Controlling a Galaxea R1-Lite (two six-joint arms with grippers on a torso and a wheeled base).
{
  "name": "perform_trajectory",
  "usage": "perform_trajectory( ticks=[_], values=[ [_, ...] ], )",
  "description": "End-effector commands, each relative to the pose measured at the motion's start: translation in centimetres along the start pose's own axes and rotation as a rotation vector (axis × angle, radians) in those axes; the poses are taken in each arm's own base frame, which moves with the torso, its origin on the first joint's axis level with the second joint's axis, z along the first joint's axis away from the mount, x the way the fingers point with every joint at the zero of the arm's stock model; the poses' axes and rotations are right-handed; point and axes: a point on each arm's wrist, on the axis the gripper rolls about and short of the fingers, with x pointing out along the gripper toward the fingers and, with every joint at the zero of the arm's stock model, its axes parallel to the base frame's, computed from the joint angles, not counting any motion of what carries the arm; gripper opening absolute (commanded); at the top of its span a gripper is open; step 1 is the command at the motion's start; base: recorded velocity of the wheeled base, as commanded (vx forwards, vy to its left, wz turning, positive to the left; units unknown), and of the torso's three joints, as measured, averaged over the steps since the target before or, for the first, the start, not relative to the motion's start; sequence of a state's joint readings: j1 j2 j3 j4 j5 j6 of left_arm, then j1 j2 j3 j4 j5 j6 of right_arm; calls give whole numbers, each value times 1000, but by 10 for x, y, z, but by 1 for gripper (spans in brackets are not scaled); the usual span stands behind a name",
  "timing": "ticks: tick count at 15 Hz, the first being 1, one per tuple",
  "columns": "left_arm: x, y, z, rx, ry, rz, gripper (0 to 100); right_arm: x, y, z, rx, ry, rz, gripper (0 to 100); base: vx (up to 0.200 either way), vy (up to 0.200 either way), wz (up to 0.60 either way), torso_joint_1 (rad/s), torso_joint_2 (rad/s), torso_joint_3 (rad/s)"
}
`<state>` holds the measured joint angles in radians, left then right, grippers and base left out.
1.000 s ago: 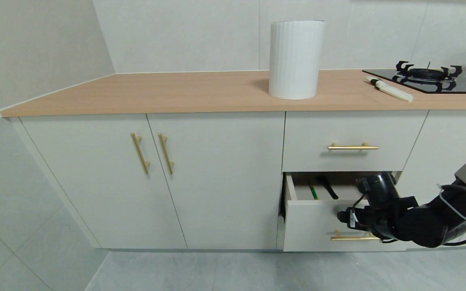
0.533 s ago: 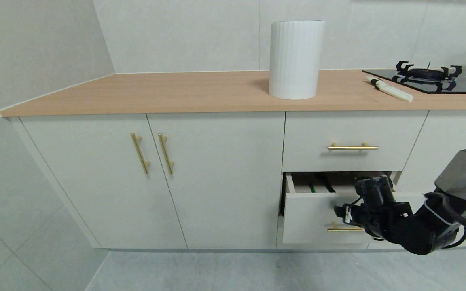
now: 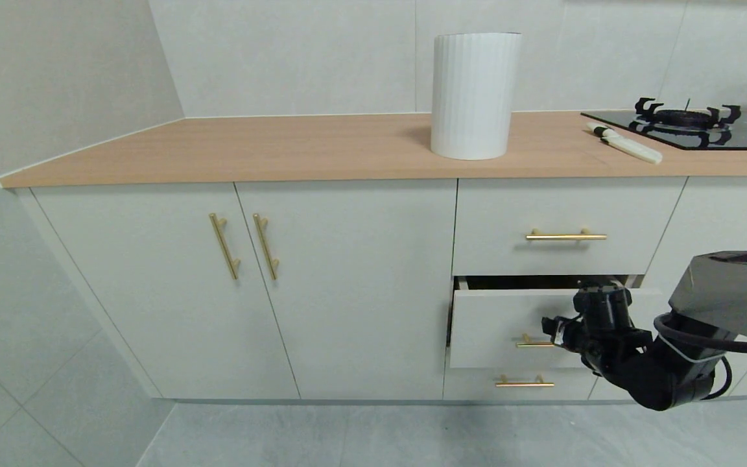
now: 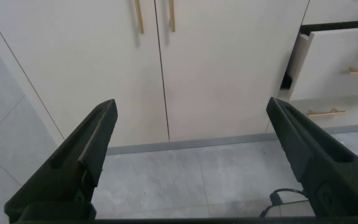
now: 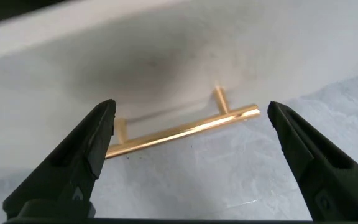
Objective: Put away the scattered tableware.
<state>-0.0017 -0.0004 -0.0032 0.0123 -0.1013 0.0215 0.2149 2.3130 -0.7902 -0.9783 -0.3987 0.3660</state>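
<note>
- Pushed inward over the last second, the middle drawer (image 3: 509, 324) now stands only slightly out from the cabinet. A thin dark gap remains along its top edge, and the green and black utensils seen inside it earlier are hidden.
- With it, the right arm has moved toward the cabinet, and the right claw (image 3: 558, 334) is now at the drawer front, by its gold handle (image 3: 532, 342).
- From the right wrist view, the right claw (image 5: 189, 109) has its fingers spread wide and holds nothing. A gold bar handle (image 5: 185, 129) lies across the gap between them, and whether the claw touches the drawer front cannot be told.
- Low near the floor, the left claw (image 4: 191, 106) faces the double cupboard doors (image 4: 154, 62). It is also wide open and holds nothing, and the drawer (image 4: 340, 59) shows off to one side of it.
- One piece of tableware lies out, a knife (image 3: 623, 144). It is cream all over with a dark band near its far end, and it lies flat and slanted on the wooden bench (image 3: 283, 149), just beside the near left corner of the black hob (image 3: 691, 126).
- Further along the bench, well apart from the knife, a tall white ribbed canister (image 3: 474, 96) stands upright.
- Below the middle drawer, the bottom drawer's handle (image 3: 524, 384) is in plain sight.
</note>
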Motion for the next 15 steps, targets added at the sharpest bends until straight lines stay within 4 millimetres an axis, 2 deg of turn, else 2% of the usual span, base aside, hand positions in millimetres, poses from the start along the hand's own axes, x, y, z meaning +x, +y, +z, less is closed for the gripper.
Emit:
perform_trajectory(
  ticks=[1,3,5,15],
  values=[
    [0,0,0,0,0,0,100,13,-5,-3,11,3,-22,100,0,0,0,0,0,0],
    [0,0,0,0,0,0,100,17,-7,-2,26,-6,-37,100,0,0,0,0,0,0],
    [0,0,0,0,0,0,100,32,-10,2,75,-45,-88,100,0,0,0,0,0,0],
    [0,0,0,0,0,0,100,52,-15,17,172,-147,-124,100,0,0,0,0,0,0]
  ],
)
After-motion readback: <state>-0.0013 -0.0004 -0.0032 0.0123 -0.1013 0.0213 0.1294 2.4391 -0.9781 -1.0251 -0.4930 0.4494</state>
